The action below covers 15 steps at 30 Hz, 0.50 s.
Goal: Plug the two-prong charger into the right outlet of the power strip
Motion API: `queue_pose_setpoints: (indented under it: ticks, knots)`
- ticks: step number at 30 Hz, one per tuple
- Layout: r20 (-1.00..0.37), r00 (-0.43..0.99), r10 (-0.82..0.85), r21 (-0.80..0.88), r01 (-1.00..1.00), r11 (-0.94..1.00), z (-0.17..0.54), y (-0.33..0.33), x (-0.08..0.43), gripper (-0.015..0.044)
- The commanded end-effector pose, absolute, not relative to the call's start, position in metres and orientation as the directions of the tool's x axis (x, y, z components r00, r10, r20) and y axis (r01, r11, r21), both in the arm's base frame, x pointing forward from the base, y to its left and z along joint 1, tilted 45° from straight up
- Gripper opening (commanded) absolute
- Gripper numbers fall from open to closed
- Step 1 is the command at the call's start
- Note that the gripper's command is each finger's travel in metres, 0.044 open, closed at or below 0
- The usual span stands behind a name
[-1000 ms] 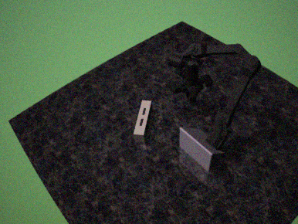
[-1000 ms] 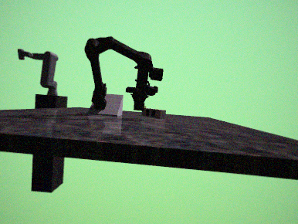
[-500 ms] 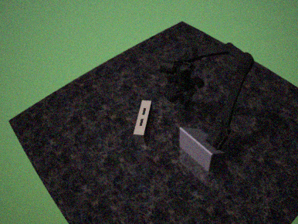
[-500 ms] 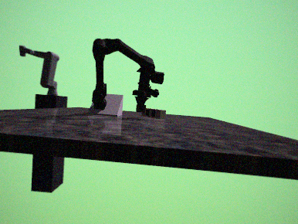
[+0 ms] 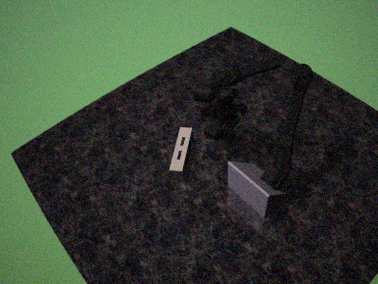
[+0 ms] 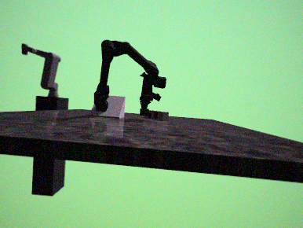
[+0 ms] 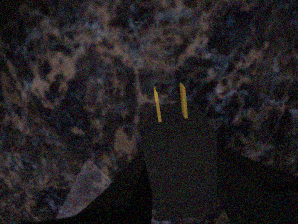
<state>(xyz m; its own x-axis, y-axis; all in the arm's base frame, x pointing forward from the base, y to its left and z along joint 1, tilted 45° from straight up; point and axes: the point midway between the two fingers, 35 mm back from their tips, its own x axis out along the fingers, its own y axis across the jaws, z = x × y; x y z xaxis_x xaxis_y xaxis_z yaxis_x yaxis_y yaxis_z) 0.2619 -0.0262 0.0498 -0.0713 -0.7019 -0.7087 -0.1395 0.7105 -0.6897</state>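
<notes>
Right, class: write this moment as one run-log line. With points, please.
black parallel-jaw gripper (image 5: 222, 115) (image 6: 144, 110): shut on dark charger with two yellow prongs (image 7: 180, 160) | white two-outlet power strip (image 5: 174, 163): nothing plugged in | insertion: not done
</notes>
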Motion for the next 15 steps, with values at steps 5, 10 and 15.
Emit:
queue_pose_setpoints:
  ticks: [5,10,15]
  knots:
    - [-0.702,-0.075,-0.708,-0.662,-0.3,0.687,0.031,-0.016,0.26,0.0]
    - [-0.696,-0.075,-0.714,-0.636,-0.399,0.661,0.02,-0.01,0.258,0.0]
    - [-0.69,-0.074,-0.72,-0.603,-0.493,0.628,0.009,-0.005,0.256,0.0]
